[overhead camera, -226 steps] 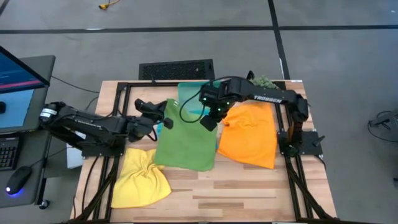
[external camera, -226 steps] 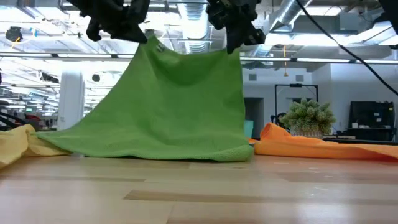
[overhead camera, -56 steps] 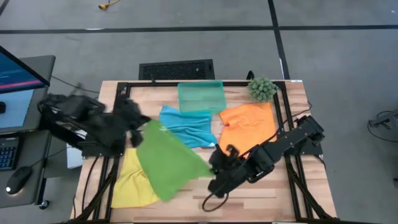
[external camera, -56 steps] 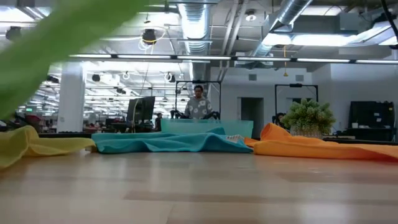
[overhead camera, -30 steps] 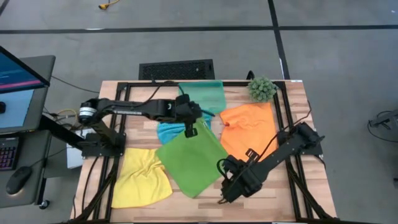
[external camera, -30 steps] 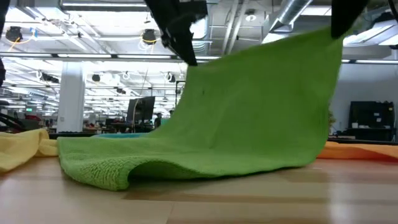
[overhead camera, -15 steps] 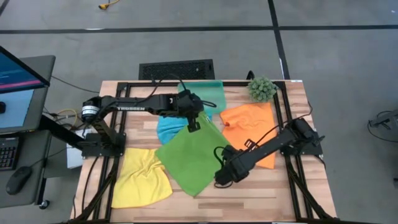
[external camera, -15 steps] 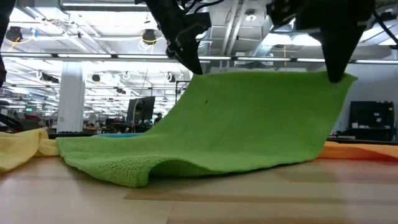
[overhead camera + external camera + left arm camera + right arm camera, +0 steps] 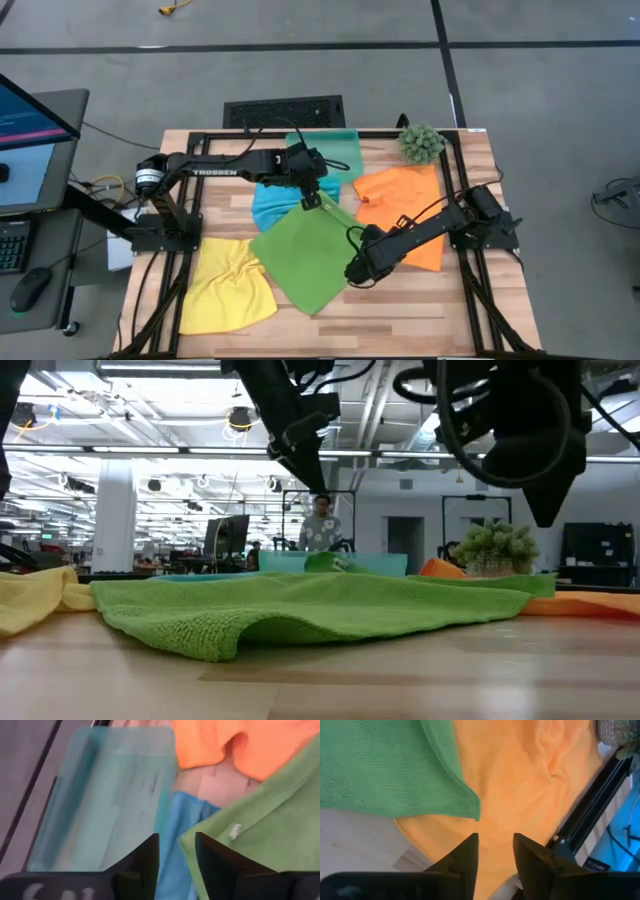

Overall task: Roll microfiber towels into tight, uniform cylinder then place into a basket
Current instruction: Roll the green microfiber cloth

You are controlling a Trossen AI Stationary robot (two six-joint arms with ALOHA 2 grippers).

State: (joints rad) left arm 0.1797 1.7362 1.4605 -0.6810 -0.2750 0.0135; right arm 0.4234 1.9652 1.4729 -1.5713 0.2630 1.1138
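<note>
The green towel (image 9: 305,258) lies spread on the table (image 9: 420,310), between the yellow towel (image 9: 228,286) and the orange towel (image 9: 405,205). The left hand (image 9: 311,200) and right hand (image 9: 356,272) hover open above 2 corners. Next comes rolling it tightly, I think; the basket (image 9: 324,153) waits far behind.

The green towel (image 9: 302,254) hides part of the blue towel (image 9: 270,205) and an orange towel (image 9: 405,205) edge.

Two black jointed arms (image 9: 230,168) (white lettering, looped cables).
</note>
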